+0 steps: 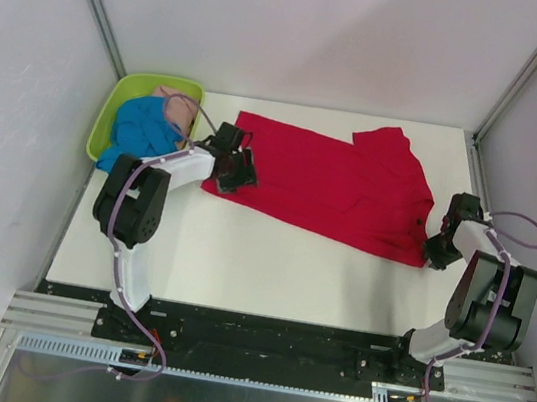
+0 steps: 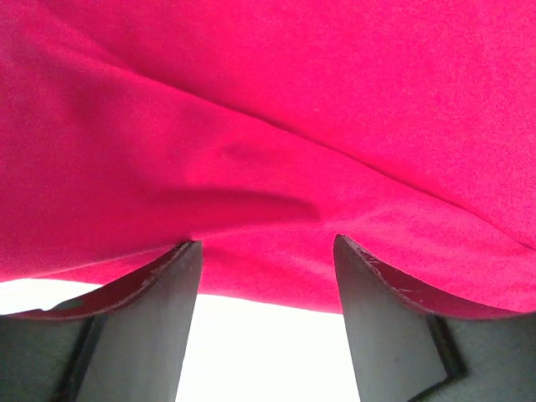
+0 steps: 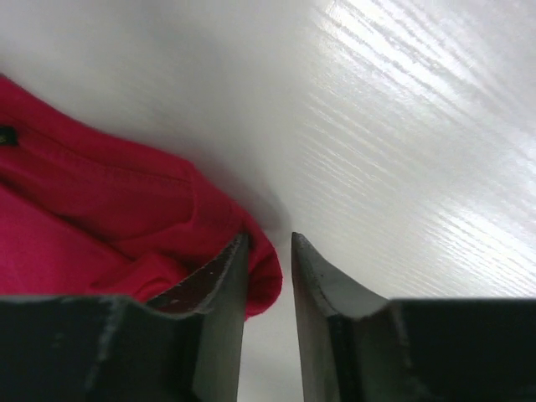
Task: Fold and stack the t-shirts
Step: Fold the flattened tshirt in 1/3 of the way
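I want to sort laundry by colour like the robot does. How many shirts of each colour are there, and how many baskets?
Bright red cloth t-shirt: 1
Bright blue cloth t-shirt: 1
Pale pink cloth t-shirt: 1
Lime-green plastic basket: 1
Total: 4 things, 3 of them t-shirts.

Bright, even light from overhead; shadows are soft. Glare streaks the worktop (image 3: 419, 126) in the right wrist view. Close up, the red shirt (image 2: 268, 126) looks slightly blurred, a faint shadow across it.
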Action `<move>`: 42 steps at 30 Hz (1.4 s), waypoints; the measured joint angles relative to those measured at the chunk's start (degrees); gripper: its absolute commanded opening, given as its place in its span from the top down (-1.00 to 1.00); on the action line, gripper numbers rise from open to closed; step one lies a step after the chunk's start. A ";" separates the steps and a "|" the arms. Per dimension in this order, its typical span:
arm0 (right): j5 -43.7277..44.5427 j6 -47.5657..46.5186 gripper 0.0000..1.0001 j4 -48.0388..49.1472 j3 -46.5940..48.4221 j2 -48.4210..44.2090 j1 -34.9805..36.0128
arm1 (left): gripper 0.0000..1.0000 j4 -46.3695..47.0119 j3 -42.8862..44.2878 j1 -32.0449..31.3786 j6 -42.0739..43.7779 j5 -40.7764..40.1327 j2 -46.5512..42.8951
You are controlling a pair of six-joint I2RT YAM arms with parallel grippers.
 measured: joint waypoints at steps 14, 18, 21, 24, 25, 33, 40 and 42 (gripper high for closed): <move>2.51 -1.44 0.27 -2.25 8.61 -5.31 17.79 | -0.15 -2.89 0.98 4.81 3.91 -10.16 -4.04; 2.03 -1.38 0.28 -1.88 8.61 -3.87 21.79 | -0.13 -3.96 4.44 4.66 4.57 -13.27 -3.41; 1.84 -1.29 0.28 -1.64 8.61 -2.10 23.30 | -0.12 -4.11 6.29 4.61 5.01 -15.21 -2.36; 1.68 -1.22 0.28 -1.31 8.61 -0.68 25.18 | -0.11 -4.35 7.50 4.55 5.42 -16.85 -0.50; 1.66 -1.20 0.28 -1.20 8.61 -0.31 25.68 | -0.11 -4.52 7.69 4.52 5.46 -17.22 0.20; 1.66 -1.14 0.29 -0.15 8.61 1.73 29.16 | -0.07 -6.51 9.31 4.44 5.49 -19.19 4.94; 2.34 -0.90 0.30 -0.07 8.61 2.99 32.35 | 0.06 -6.91 11.26 4.44 5.44 -20.04 5.95; 2.75 -0.79 0.30 -0.07 8.61 3.52 33.14 | 0.08 -6.88 11.96 4.44 5.44 -20.20 5.95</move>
